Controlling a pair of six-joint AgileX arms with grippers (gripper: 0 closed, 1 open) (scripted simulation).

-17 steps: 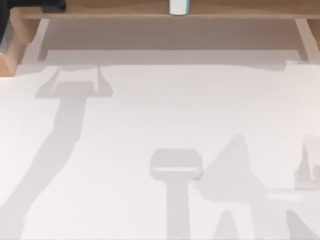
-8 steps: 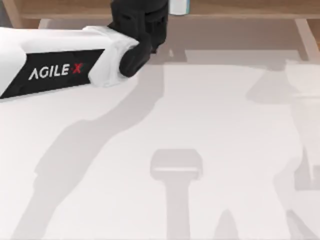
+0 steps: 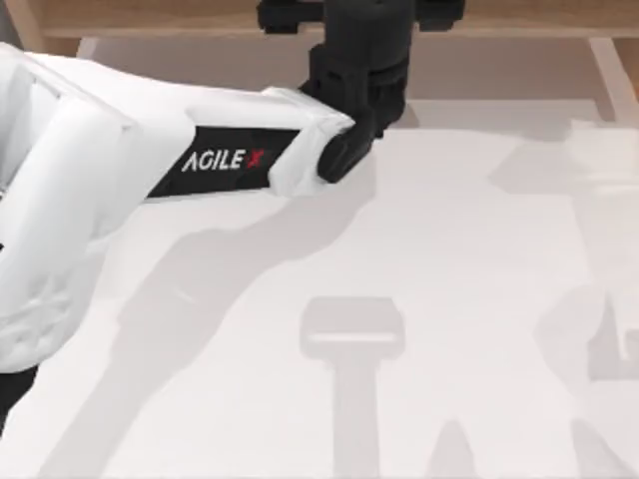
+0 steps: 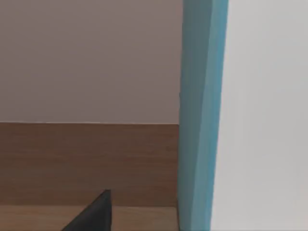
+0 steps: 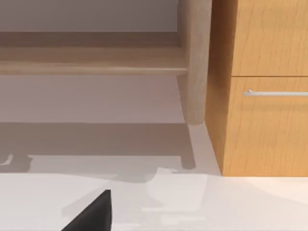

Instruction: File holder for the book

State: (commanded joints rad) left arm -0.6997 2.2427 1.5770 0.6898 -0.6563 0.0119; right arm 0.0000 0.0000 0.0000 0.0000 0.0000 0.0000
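White tabletop (image 3: pixel 250 399) fills most of the top view, crossed by grey shadows, with a long wooden board (image 3: pixel 150 15) running along the 12 o'clock edge and its two legs dropping toward the table at 10 and 2 o'clock. Left arm (image 3: pixel 150 150), white with a black band lettered AGILEX, reaches in from 9 o'clock toward 12 o'clock, and its black wrist and left gripper (image 3: pixel 361 15) sit over the board at about 12 o'clock; whether the fingers are open or closed cannot be told. From the left wrist view, the book (image 4: pixel 199 115) stands upright as a tall teal-blue strip with a pale face beside it, very close to the camera, a brown wooden surface (image 4: pixel 86 163) and a plain wall behind it; a dark fingertip (image 4: pixel 94 214) pokes in at the picture's lower edge, apart from the book. From the right wrist view, the table stretches toward a rounded wooden leg (image 5: pixel 195 62) and, just beside it, a wooden cabinet (image 5: pixel 264 86) with a metal handle (image 5: pixel 276 92); a dark fingertip (image 5: pixel 94 214) of the right gripper shows low in that picture, and its state cannot be told either
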